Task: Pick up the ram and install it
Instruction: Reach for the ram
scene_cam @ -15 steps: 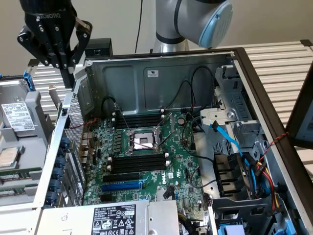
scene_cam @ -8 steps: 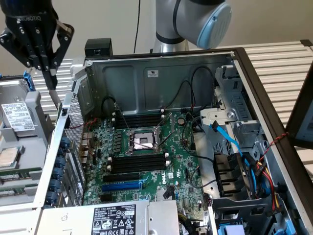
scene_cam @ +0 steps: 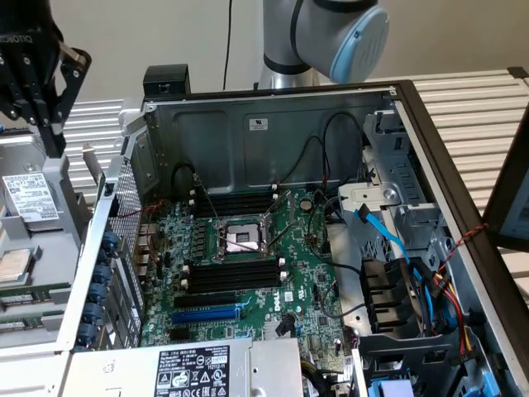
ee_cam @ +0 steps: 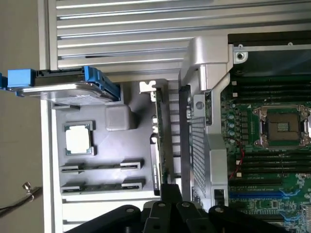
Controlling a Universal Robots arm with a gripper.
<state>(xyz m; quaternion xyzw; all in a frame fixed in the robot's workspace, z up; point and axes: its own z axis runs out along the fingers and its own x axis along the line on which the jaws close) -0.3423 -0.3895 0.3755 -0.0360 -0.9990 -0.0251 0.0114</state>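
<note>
Claw (ee_cam: 170,190) grip state can't tell | ram (ee_cam: 158,141) on edge, long axis at right angles to case wall (ee_cam: 197,145)

Soft, even light fills both views, with shallow shadow low inside the computer case (scene_cam: 248,153).

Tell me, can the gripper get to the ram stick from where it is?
Probably yes. The gripper hangs near one end of the ram, which stands on edge in the grey tray. Nothing lies over it, though the case wall sits close beside it.
</note>
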